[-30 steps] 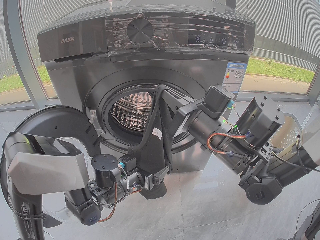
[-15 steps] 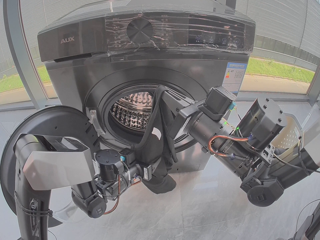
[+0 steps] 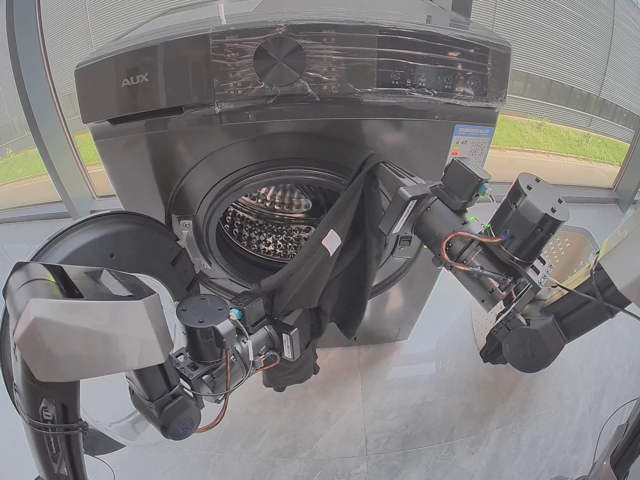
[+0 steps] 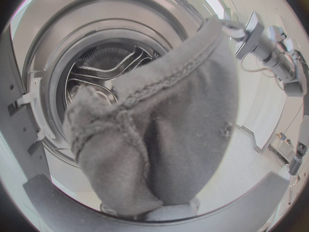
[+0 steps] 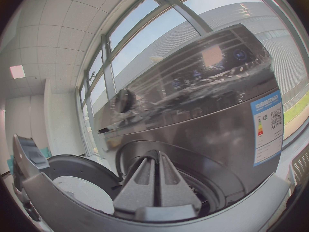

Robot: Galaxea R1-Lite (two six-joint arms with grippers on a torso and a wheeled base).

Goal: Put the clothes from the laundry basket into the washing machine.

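A black garment (image 3: pixel 340 261) with a white tag hangs stretched in front of the right half of the washing machine's drum opening (image 3: pixel 273 225). My right gripper (image 3: pixel 379 168) is shut on its top edge, beside the upper right rim of the opening; in the right wrist view the right gripper (image 5: pixel 156 157) has its fingers pressed together on a thin dark strip. My left gripper (image 3: pixel 303 348) sits low before the machine, shut on the garment's lower end, which bunches around it. The cloth (image 4: pixel 167 123) hides the left fingers in the left wrist view.
The washing machine's round door (image 3: pixel 100 248) stands swung open at the left, close behind my left arm. A white perforated laundry basket (image 3: pixel 573 255) stands on the floor to the right, behind my right arm. Pale tiled floor (image 3: pixel 413 408) lies open in front.
My right gripper has carried the garment's top to the right, off the opening's middle. My left gripper has shifted slightly left, so the cloth now stretches diagonally.
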